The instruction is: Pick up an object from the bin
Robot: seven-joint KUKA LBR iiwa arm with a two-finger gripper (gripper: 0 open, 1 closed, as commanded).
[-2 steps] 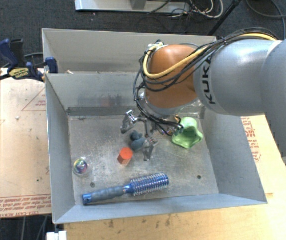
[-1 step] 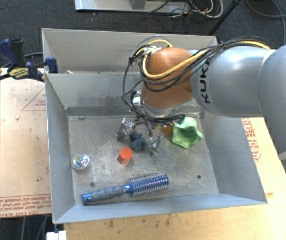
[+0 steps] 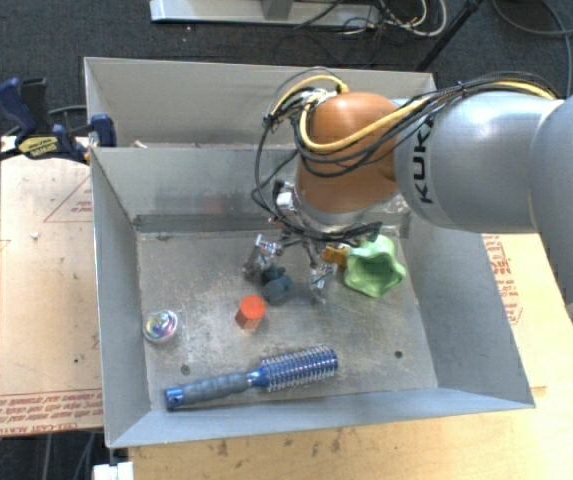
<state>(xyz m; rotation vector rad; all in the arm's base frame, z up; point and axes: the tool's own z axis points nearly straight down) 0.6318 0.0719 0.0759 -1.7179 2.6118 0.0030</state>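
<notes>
1. Grey sheet metal, scuffed and speckled on the flat floor and sloping up into four walls: the bin (image 3: 116, 298).
2. Round its near side and both ends, light brown board; farther out, dark carpet (image 3: 26, 28), with a tangle of cables (image 3: 406, 8) at twelve o'clock, beyond the far wall.
3. In from three o'clock, a thick silver arm (image 3: 496, 168), ending in an orange cover (image 3: 341, 148) looped with yellow and black wires, just past the bin's centre toward one o'clock.
4. Under the cover, the gripper (image 3: 289, 271), fingers (image 3: 263, 260) spread well apart, tips low near the floor, nothing lifted.
5. Between those tips, nearer the nine o'clock one, a small dark blue-grey lump (image 3: 279, 288), lying on the floor about mid-bin. Touching a finger or just beside it: cannot tell.
6. Just beside the lump at seven o'clock, a small orange block (image 3: 251, 312). At three o'clock of the gripper, close by, a crumpled green thing (image 3: 376, 268).
7. Along the near wall at six o'clock, a blue hairbrush (image 3: 256, 375), lying flat, bristle end toward three. At eight o'clock, well apart, a shiny silvery ball (image 3: 161, 325).
8. Hidden under the cover: the gripper's body and part of the far wall. Cut off at three o'clock: the rest of the arm. Hard to make out: a yellow bit by the three o'clock finger, robot part or loose thing.
</notes>
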